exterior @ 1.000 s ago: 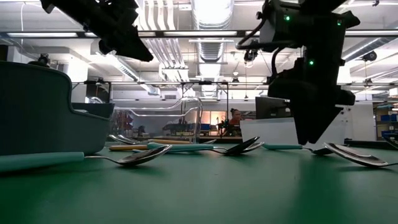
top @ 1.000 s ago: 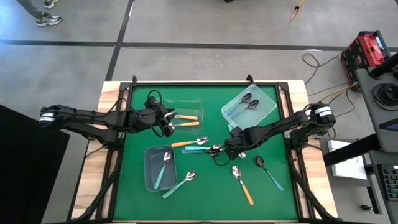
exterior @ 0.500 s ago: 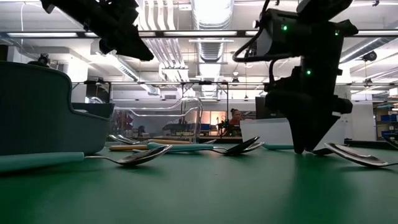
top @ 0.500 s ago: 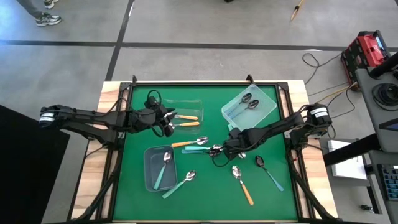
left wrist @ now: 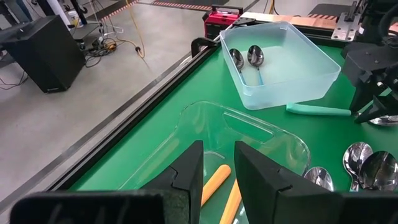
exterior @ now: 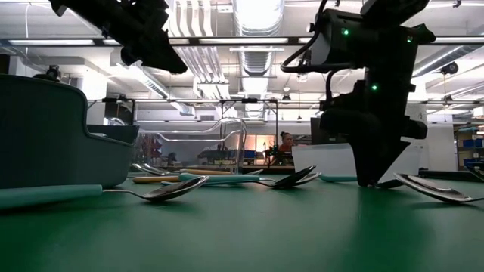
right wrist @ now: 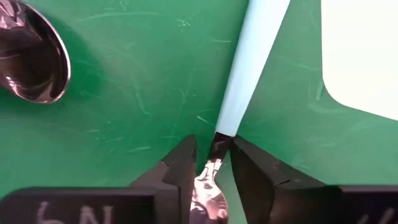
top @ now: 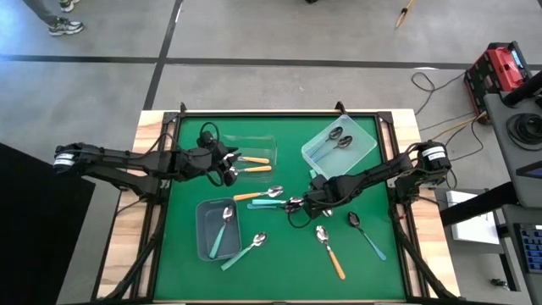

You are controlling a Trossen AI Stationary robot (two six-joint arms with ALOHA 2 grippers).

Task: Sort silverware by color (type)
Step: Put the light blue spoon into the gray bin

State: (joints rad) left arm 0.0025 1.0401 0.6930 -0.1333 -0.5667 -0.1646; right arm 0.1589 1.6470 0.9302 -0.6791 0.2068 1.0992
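My right gripper (top: 305, 203) (exterior: 369, 180) is down on the green mat at the table's middle, closing on a spoon with a pale teal handle (right wrist: 249, 68) (left wrist: 317, 111). My left gripper (top: 229, 172) (left wrist: 219, 155) hangs above the clear bin (top: 251, 151), narrowly open and holding nothing. Two orange-handled spoons (top: 254, 164) lie in that bin. Two blue-handled spoons (top: 339, 138) lie in the pale blue bin (top: 366, 146), and one teal spoon (top: 222, 229) lies in the grey bin (top: 203, 239). Other spoons lie flat on the mat. My right gripper is closing on the teal spoon by its metal neck (right wrist: 217, 146), right where the handle ends, with one finger on either side. The fingers (right wrist: 183, 163) come from above and point down, across the spoon. The spoon lies flat on the mat, its handle pointing away from the fingers.
Loose spoons lie around the right gripper: an orange one (top: 254, 196), a teal one (top: 267, 203), shiny bowls (top: 292, 203) close by. Nearer the near edge lie a teal spoon (top: 246, 252), an orange one (top: 332, 254) and a blue one (top: 366, 233).
My right gripper has come down onto the mat and moved a little toward the table's left, into the cluster of spoons. My left arm has kept still. No spoon has visibly moved.
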